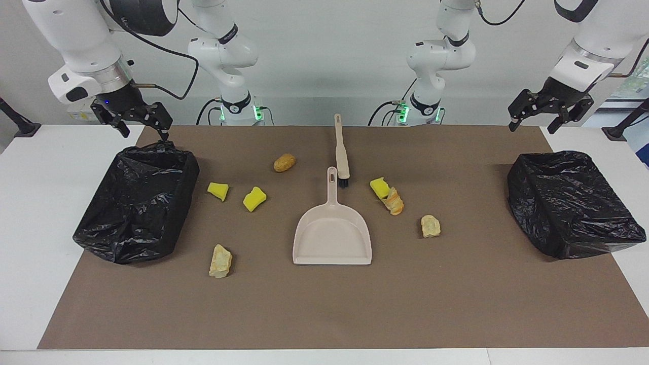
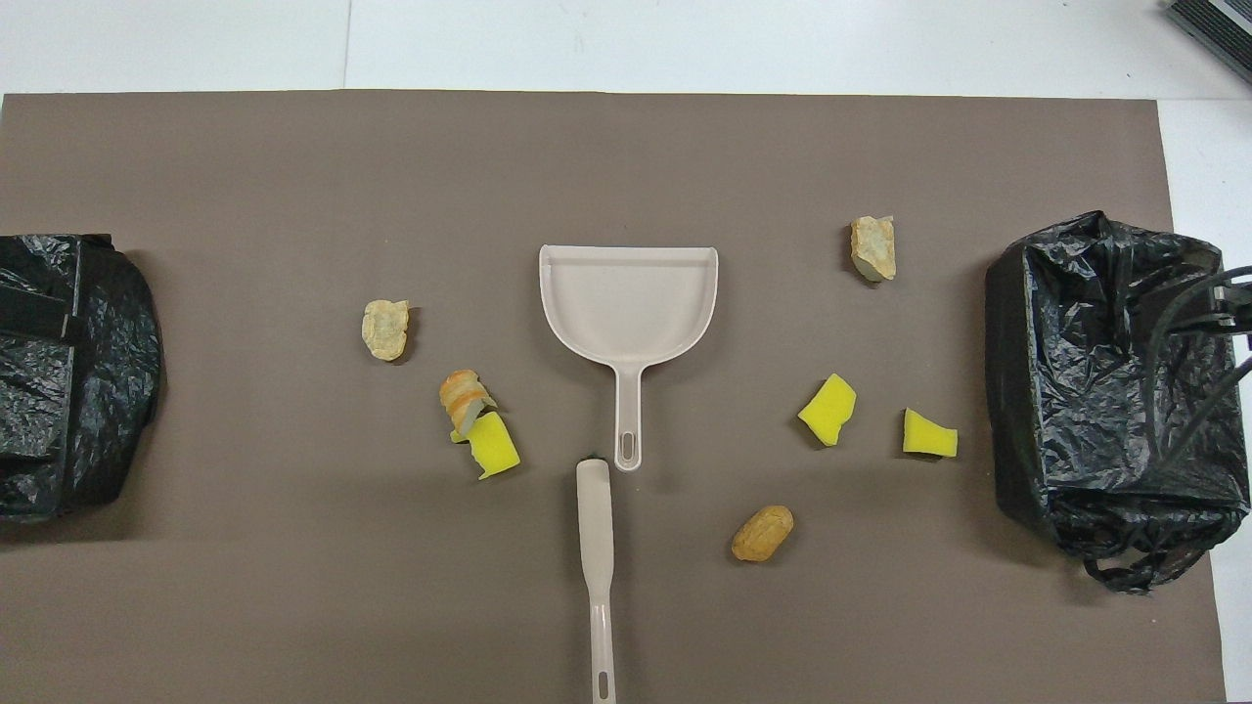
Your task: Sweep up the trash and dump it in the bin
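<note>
From my remote station I see a brown mat (image 1: 324, 314) covering a white table (image 1: 30, 243); at its centre lies a beige dustpan (image 1: 332, 238), handle toward the robots; a beige brush (image 1: 341, 152) lies just at the pan's twelve o'clock in the facing view, bristles beside the pan's handle tip.

Taking the dustpan as the clock's centre in that view, seven pieces of trash lie scattered on the mat; a brown bread lump (image 1: 284, 162) sits at about eleven o'clock; two yellow sponge chunks (image 1: 218, 190) (image 1: 254, 198) sit near ten o'clock; a pale bread piece (image 1: 221, 261) lies at eight o'clock; a third yellow chunk (image 1: 380, 187) at one o'clock touches a golden bread slice (image 1: 393, 201); a tan lump (image 1: 430, 226) rests at about three o'clock.

Two bins lined with black bags stand at the mat's ends; one bin (image 1: 137, 203) at nine o'clock, the other (image 1: 570, 203) at three o'clock.

The right gripper (image 1: 143, 131) hangs high above the middle of the nine o'clock bin, jaws spread wide, holding nothing; the left gripper (image 1: 532, 125) hangs in the air at the left arm's end of the table, high above the three o'clock bin, jaws likewise wide apart and empty.
</note>
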Available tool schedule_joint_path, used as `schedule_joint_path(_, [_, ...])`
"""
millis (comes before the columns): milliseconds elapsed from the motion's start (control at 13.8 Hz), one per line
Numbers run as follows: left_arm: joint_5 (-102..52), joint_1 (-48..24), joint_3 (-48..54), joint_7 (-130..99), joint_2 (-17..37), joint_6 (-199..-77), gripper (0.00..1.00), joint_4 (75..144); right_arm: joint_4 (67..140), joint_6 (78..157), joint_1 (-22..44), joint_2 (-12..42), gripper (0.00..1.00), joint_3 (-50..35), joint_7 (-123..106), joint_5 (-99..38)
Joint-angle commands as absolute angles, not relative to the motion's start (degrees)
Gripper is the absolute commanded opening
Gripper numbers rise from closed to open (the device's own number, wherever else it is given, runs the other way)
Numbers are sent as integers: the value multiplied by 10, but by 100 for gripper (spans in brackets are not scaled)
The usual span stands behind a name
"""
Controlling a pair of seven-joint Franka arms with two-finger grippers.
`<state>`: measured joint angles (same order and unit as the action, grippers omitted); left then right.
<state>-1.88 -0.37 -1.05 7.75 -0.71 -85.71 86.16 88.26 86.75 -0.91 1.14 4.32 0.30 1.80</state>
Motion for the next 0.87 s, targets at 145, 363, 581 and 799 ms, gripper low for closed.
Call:
schedule_joint_path(145, [-12, -4, -10, 71, -8, -844, 100, 853, 895, 878, -12, 4, 100, 40, 13, 1])
schedule_joint_path(363, [-12, -4, -10, 71, -8, -845, 100, 853, 897, 877, -12, 2, 100, 40, 11, 1])
schedule_joint_path(581, [-12, -4, -10, 71, -8, -845, 100, 853, 904, 879, -2, -2, 100, 40, 14, 1])
schedule_joint_path(799, [-12, -4, -10, 71, -8, -845, 100, 853, 919, 882, -2, -11, 100, 40, 15, 0])
